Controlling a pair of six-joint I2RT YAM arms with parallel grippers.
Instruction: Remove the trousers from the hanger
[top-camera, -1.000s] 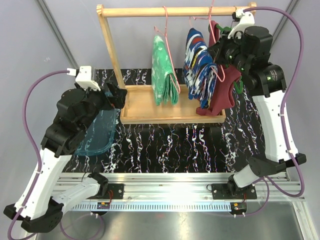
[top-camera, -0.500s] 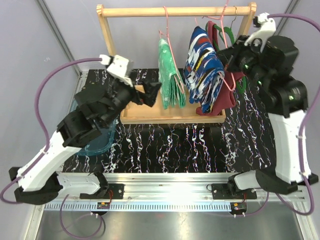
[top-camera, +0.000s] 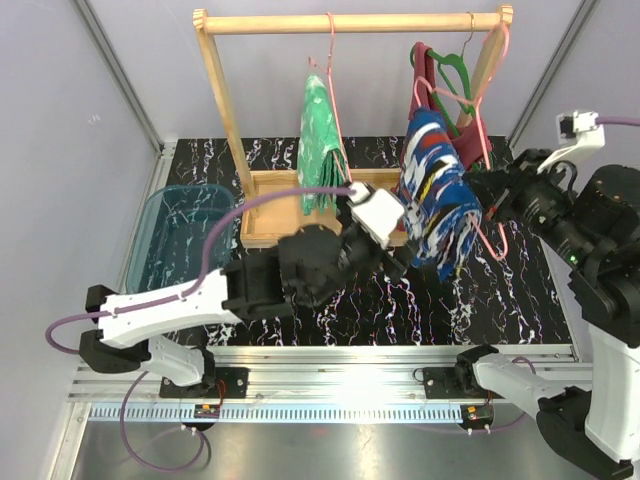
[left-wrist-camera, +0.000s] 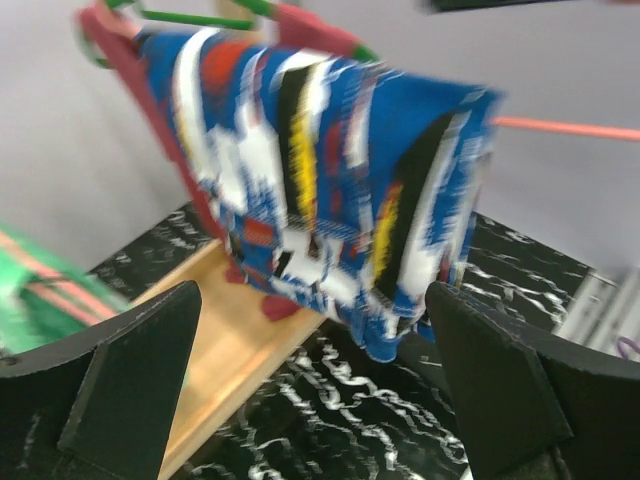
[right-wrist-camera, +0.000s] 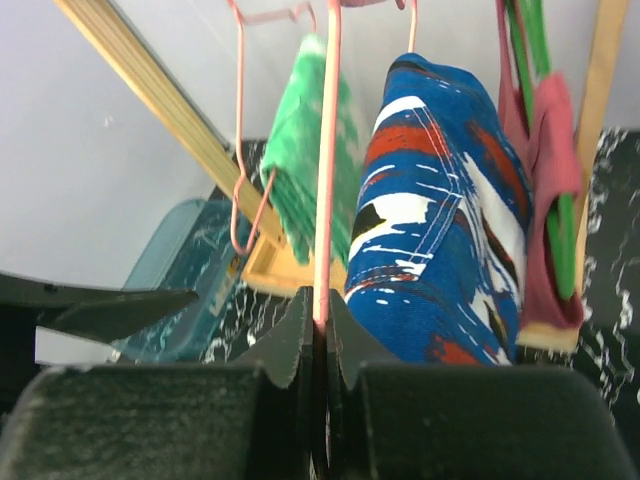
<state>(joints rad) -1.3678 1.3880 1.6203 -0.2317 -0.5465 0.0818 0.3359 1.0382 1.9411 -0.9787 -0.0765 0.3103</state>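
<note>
From above, the blue patched trousers are seen hung by the rack's right end and the green trousers mid-rail; in the blurred left wrist view, the left gripper is shown spread wide before the blue pair; in the right wrist view, the right gripper is clamped on a pink hanger, whose hook is cut off.

A wooden rack stands at the back of a black marbled mat. A maroon tank top hangs at the rack's right end, apparently on a green hanger. A teal bin sits just left of the rack's base.
</note>
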